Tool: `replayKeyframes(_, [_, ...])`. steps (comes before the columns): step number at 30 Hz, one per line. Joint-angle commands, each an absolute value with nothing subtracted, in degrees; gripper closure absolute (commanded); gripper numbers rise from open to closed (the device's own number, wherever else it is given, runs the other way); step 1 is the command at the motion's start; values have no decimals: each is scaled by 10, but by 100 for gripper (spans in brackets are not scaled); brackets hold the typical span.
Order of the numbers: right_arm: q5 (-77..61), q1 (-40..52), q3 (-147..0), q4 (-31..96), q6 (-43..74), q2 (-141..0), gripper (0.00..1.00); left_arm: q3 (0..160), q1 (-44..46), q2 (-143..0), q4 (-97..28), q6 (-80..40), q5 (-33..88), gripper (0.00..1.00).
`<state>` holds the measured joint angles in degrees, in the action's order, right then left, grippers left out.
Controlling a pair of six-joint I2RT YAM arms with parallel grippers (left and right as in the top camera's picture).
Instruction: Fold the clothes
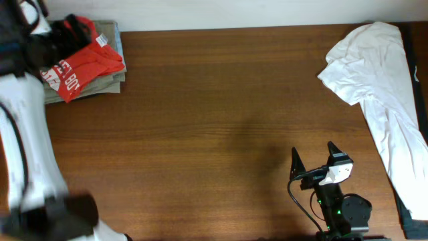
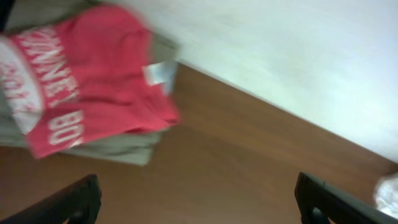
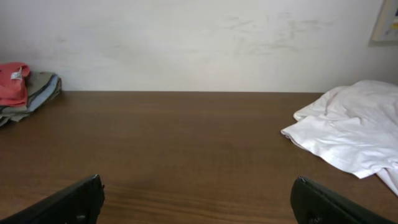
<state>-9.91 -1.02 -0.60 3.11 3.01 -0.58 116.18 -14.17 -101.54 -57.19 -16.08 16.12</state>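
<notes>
The red-orange T-shirt (image 1: 80, 67) with white lettering lies folded on a stack of khaki-grey garments (image 1: 112, 79) at the table's far left corner. Its small white neck tag (image 2: 158, 73) shows in the left wrist view, where the shirt (image 2: 87, 81) fills the upper left. My left gripper (image 1: 67, 32) hovers at the back edge of that stack, open and empty (image 2: 199, 193). My right gripper (image 1: 313, 161) is open and empty (image 3: 198, 193) near the front edge, right of centre. The shirt (image 3: 12, 81) appears small and far off at the left of the right wrist view.
A crumpled white garment (image 1: 381, 73) lies along the table's right side and shows in the right wrist view (image 3: 354, 130). The brown wooden table (image 1: 214, 120) meets a white wall at the back. The left arm's white body stands along the left edge.
</notes>
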Motion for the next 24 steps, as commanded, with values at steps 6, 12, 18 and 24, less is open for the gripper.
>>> replayKeyframes(6, [-96, -8, -3, 36, 32, -2, 1, 673, -5, -558, -603, -158, 167, 1])
replayKeyframes(12, [-96, -8, -3, 36, 32, -2, 1, 304, -12, -246, -288, -156, 116, 1])
replayKeyframes(18, [-96, -8, -3, 36, 32, -2, 1, 55, -14, -42, 3, -156, 112, 1])
replayKeyframes(24, [-96, -8, -3, 36, 32, -2, 1, 5, -51, -3, -47, -116, 0, 1])
